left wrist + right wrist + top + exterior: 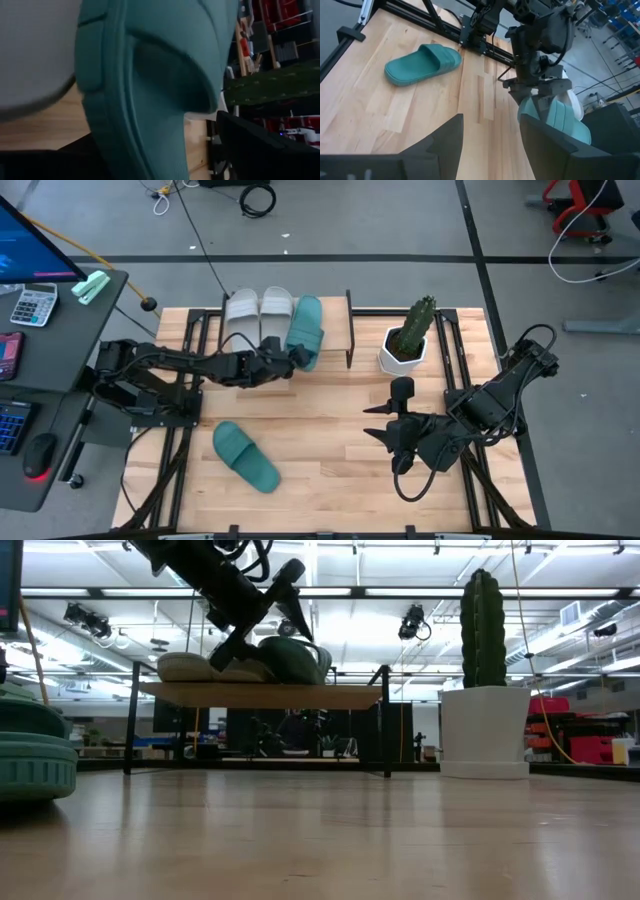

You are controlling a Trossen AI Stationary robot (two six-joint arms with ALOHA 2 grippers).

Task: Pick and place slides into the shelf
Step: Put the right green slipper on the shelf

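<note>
My left claw [288, 360] stands open beside the shelved teal rubber slide [305, 330]. Remaining teal slide [245, 456], seven o'clock: light, flexible; grip the strap.

Both arms are showing as matte black, built from chunky jointed segments with rounded housings. Black cables are looping along the right arm [500, 395] near its upper links. The left arm [170, 370] is carrying boxy motor blocks. The right hand [487, 145] is showing two flat, dark, angular fingers.
</note>
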